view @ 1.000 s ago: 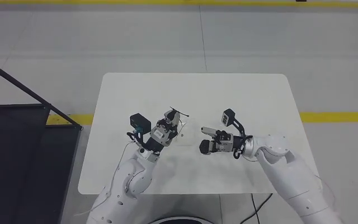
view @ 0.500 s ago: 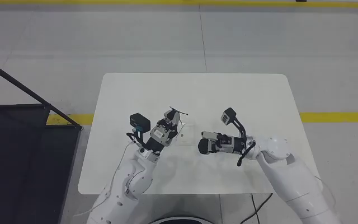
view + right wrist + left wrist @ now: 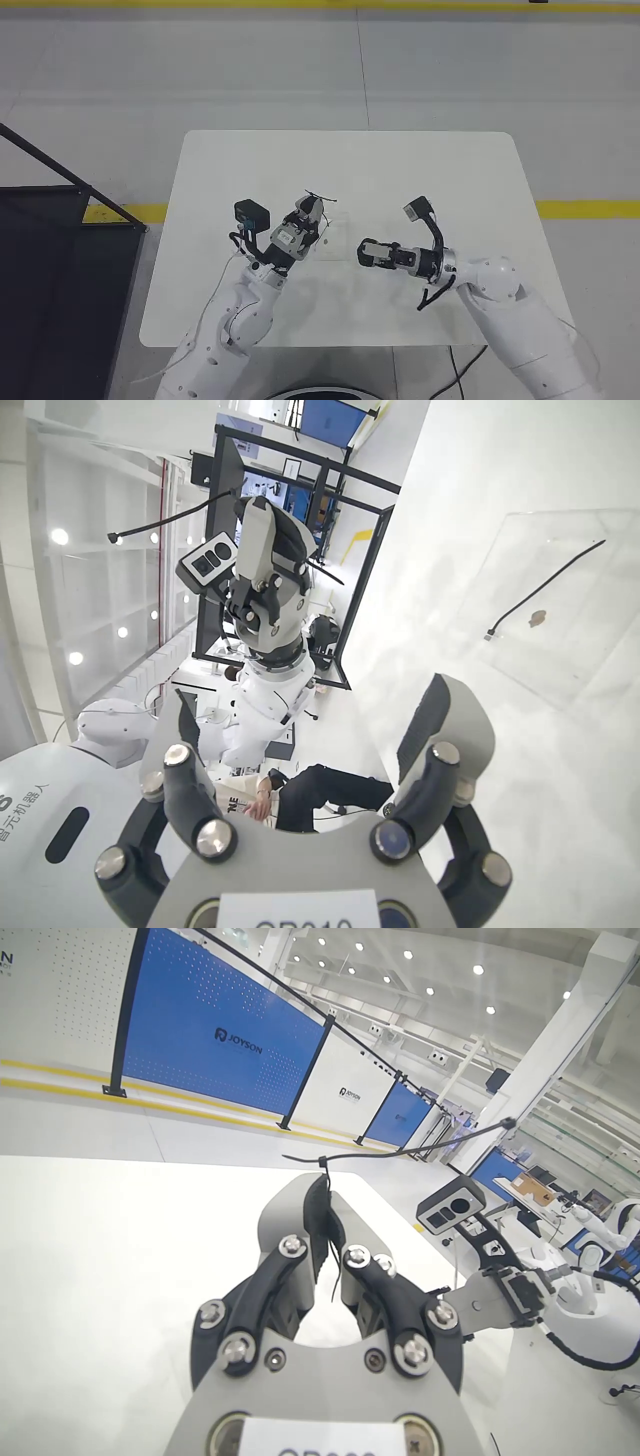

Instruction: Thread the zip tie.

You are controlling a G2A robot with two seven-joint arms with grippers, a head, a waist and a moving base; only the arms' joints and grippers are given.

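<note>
Left gripper (image 3: 311, 210), centre-left in the top view above the white rectangular table (image 3: 450, 170), is clamped on a thin black plastic zip tie (image 3: 400, 1155). A strip rises from between the ribbed black pads (image 3: 314, 1208) to a small head. A long strand crosses through that head and ends in a second head. On the table lies a clear plastic sheet (image 3: 575, 660) carrying another black zip tie (image 3: 545, 587). Right gripper (image 3: 362, 253), centre-right, has its jaws spread with nothing between them. White labels (image 3: 320, 1438) with dark, cut-off print sit on both gripper bases.
</note>
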